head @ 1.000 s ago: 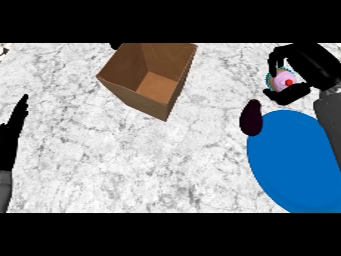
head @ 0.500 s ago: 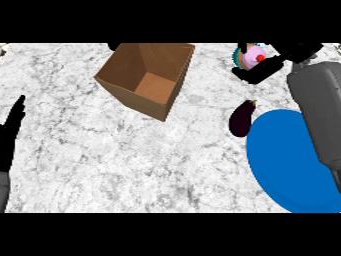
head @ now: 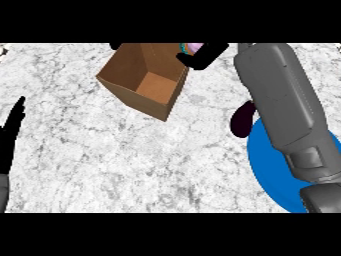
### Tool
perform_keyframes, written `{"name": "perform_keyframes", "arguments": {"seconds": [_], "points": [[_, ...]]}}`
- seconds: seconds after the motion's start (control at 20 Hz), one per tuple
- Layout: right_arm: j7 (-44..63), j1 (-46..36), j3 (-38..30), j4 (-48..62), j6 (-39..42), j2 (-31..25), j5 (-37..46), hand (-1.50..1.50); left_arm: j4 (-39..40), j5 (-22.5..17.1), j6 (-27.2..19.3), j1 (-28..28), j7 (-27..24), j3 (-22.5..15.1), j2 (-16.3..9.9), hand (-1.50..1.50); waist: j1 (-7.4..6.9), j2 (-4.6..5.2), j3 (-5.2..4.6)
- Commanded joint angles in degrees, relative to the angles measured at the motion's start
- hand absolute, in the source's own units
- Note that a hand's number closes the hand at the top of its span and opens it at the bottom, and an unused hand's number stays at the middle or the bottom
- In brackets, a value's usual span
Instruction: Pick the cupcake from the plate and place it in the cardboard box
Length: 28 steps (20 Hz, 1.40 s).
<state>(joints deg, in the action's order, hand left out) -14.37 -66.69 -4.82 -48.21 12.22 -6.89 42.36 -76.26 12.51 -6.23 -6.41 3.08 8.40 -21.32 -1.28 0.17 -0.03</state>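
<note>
An open cardboard box [head: 145,79] stands on the marble counter at the upper middle. My right hand [head: 202,54] is at the box's far right rim, near the top of the view, curled round the cupcake [head: 191,47], of which only a bit of pink frosting and a teal wrapper edge show. The right forearm [head: 280,100] stretches across the blue plate [head: 270,172] at the lower right. My left hand [head: 3,145] rests open at the left edge, fingers pointing up.
A dark purple eggplant-like object [head: 241,119] lies at the plate's upper left rim, partly behind the forearm. Patterned floor shows at the top corners.
My right hand has carried the cupcake leftward from above the plate to the box's right rim. The forearm now reaches further across the plate. The left hand has not moved.
</note>
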Motion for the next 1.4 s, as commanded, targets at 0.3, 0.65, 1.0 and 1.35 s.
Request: {"name": "perform_keyframes", "arguments": {"seconds": [0.3,0.65,1.0,1.35], "points": [[5.7,-12.5,-0.3,18.3,-7.4,6.8,-4.1,1.5,-1.6,0.3,1.7,-2.9,3.7,-0.3,-0.3,0.0,-1.52,0.43,-0.01],[6.0,-17.0,3.8,30.7,-14.2,6.9,-7.9,1.5,-0.5,1.1,2.1,-4.6,2.2,-2.1,1.1,0.0,-4.67,1.24,-0.09],[9.0,-16.4,3.1,37.1,-16.4,6.9,-11.6,-1.5,0.9,1.6,1.8,-5.7,0.5,-2.7,2.1,0.0,-5.72,2.0,-0.12],[5.3,-15.4,3.5,38.8,-18.0,6.9,-15.9,-1.5,1.8,2.4,1.5,-7.4,1.3,-3.3,2.7,0.0,-6.94,2.08,-0.08]]}}
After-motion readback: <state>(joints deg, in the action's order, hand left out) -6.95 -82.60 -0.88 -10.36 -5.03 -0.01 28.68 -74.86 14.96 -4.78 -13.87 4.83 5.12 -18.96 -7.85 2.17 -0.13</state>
